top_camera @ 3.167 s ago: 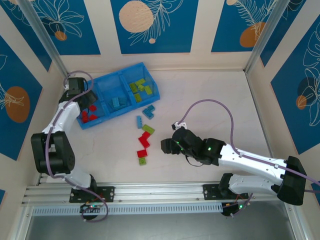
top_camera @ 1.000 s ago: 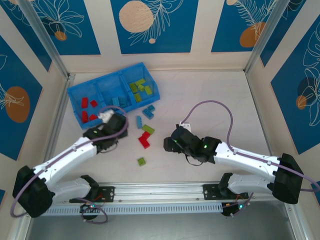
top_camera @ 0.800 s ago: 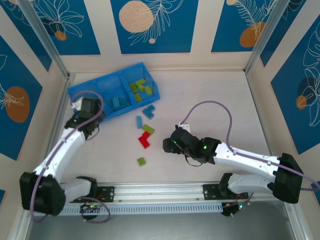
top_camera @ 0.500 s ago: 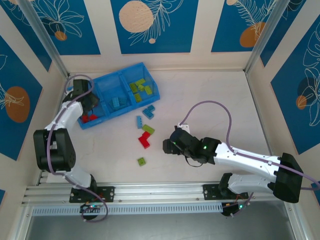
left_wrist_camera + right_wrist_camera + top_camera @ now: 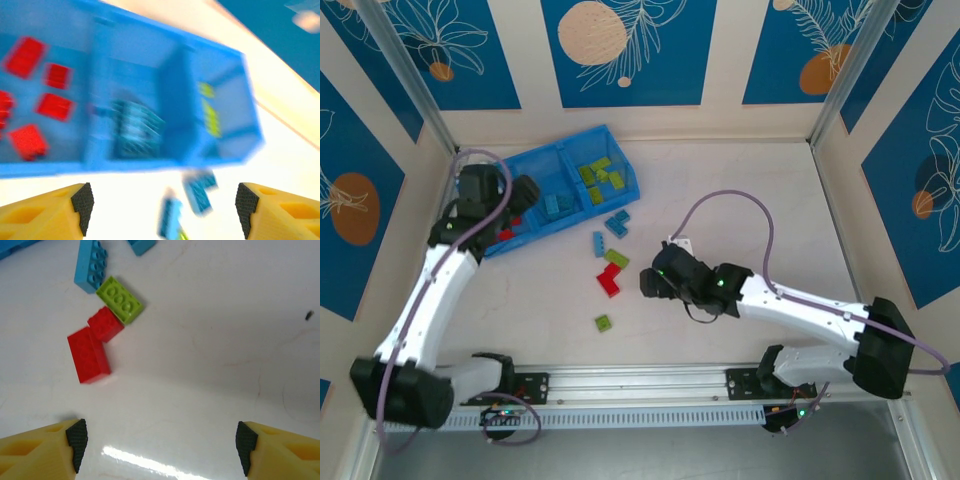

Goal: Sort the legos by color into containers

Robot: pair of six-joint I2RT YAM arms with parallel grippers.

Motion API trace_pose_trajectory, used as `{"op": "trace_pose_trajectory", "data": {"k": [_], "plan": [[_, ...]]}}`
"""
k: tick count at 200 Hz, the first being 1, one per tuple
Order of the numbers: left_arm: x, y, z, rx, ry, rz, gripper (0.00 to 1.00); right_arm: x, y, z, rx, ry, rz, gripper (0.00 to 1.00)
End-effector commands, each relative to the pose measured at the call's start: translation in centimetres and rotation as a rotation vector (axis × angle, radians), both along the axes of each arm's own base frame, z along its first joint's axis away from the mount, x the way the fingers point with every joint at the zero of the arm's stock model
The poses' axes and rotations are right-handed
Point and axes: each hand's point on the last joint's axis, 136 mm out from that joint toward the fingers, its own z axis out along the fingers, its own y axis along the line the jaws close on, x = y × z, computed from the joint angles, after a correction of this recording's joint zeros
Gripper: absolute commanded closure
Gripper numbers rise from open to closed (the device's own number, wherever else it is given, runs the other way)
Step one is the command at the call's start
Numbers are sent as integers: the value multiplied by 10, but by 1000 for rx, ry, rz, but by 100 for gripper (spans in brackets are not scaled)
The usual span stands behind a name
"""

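Observation:
The blue bin (image 5: 565, 143) holds the containers: red legos (image 5: 55, 106) on the left, light blue ones (image 5: 136, 128) in the middle, yellow-green ones (image 5: 210, 115) on the right. My left gripper (image 5: 523, 192) hovers open and empty over the bin's left end. On the table lie two red legos (image 5: 610, 283), a green one (image 5: 616, 258), three blue ones (image 5: 599, 243) and a lone green one (image 5: 605, 322). My right gripper (image 5: 648, 283) stands open and empty just right of the red pair (image 5: 89, 357). The left wrist view is blurred; its gripper (image 5: 164, 210) holds nothing.
The bin's near wall (image 5: 125, 165) faces the loose legos. Two blue legos in an L shape lie just off the bin's right end. Walls with blue panels close in the table at the back and sides. Bare tabletop (image 5: 740, 190) stretches to the right.
The left arm swung from the table up to the bin's left compartment and its gripper opened there. The right gripper edged left towards the red legos.

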Motion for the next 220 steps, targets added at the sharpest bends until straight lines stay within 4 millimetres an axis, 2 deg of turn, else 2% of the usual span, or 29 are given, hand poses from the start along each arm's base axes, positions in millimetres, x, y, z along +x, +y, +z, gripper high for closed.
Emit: {"op": "trace_pose_trajectory", "data": {"k": [1, 24, 42, 61, 78, 83, 88, 91, 107, 125, 156, 184, 220], "plan": [[-54, -47, -5, 125, 35, -271, 24, 16, 24, 8, -1, -15, 97, 20], [-99, -79, -8, 220, 61, -560, 19, 36, 49, -2, -50, 40, 193, 20], [-118, -80, -17, 311, 71, -704, 15, 56, 70, -7, -107, 36, 228, 20], [-120, -67, -32, 445, 28, -732, 12, 80, 101, -10, -113, 27, 251, 21], [-111, -52, -40, 501, -27, -646, 11, 102, 123, -21, -142, 22, 244, 24], [-109, -49, -41, 508, -34, -629, 11, 111, 126, -24, -156, 21, 220, 25], [-107, -44, -40, 519, -33, -610, 11, 116, 125, -36, -185, 41, 202, 26], [-106, -41, -39, 528, -31, -594, 11, 120, 128, -35, -184, 40, 197, 26], [-102, -22, -33, 594, -23, -518, 7, 137, 138, -53, -211, 75, 181, 30], [-102, -3, -38, 642, -5, -430, 5, 147, 154, -67, -216, 88, 194, 35], [-107, 2, -49, 624, 0, -417, 4, 156, 157, -83, -256, 108, 162, 49], [-107, 9, -48, 619, 7, -378, 3, 155, 162, -88, -234, 125, 168, 59], [-108, 11, -47, 611, 3, -366, 3, 151, 162, -96, -223, 157, 168, 60]]}}
